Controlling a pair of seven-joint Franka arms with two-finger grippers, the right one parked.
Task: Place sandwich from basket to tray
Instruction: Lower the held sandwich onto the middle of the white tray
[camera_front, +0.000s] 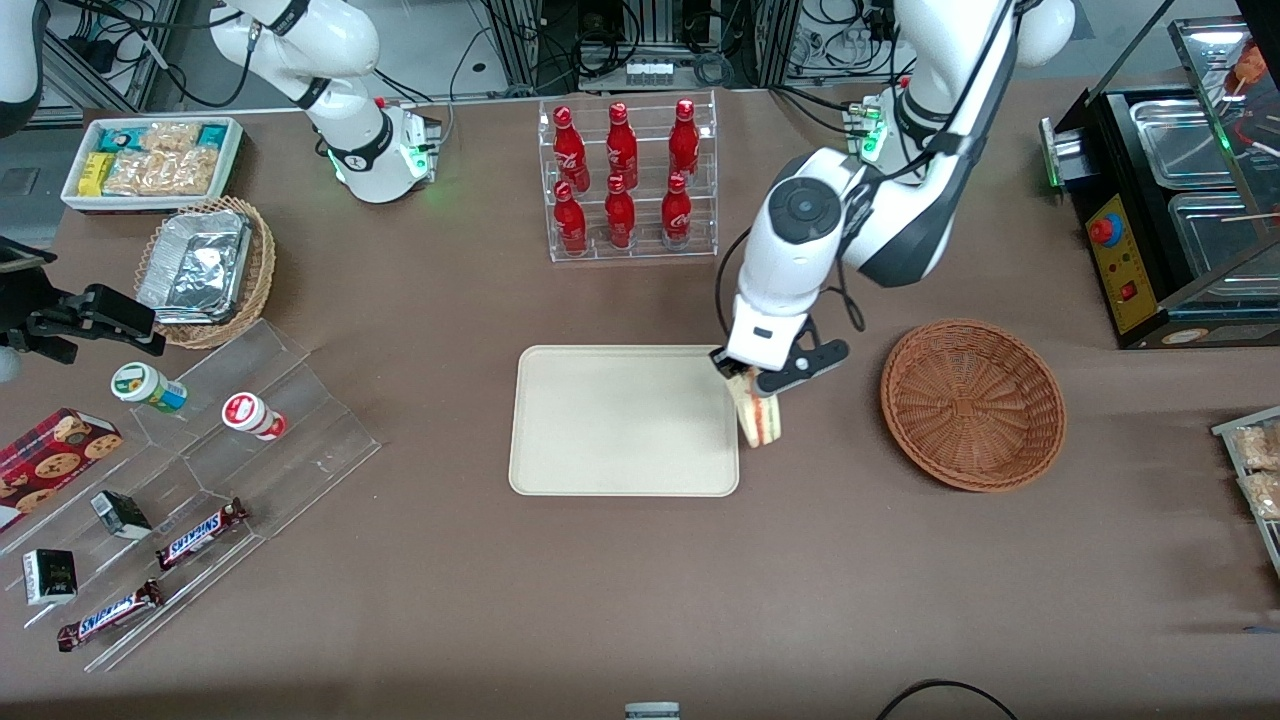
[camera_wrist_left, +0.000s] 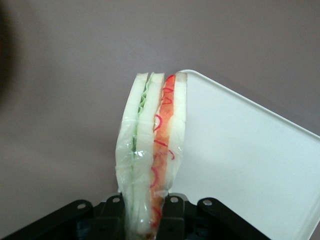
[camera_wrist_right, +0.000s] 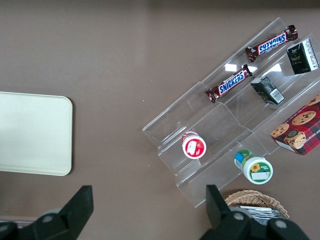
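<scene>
My left gripper (camera_front: 748, 378) is shut on the sandwich (camera_front: 760, 420), a wrapped wedge of white bread with red and green filling. It hangs well above the table at the tray's edge that faces the basket. In the wrist view the sandwich (camera_wrist_left: 152, 155) stands between the black fingers (camera_wrist_left: 172, 217), with the gripper (camera_wrist_left: 145, 220) clamped on its end and a corner of the tray (camera_wrist_left: 250, 165) beside it. The cream tray (camera_front: 620, 420) lies flat and bare. The reddish-brown wicker basket (camera_front: 972, 403) sits empty toward the working arm's end.
A clear rack of red cola bottles (camera_front: 628, 180) stands farther from the front camera than the tray. A black machine (camera_front: 1170, 190) sits at the working arm's end. Toward the parked arm's end are a tan basket of foil trays (camera_front: 208, 268) and acrylic snack steps (camera_front: 200, 500).
</scene>
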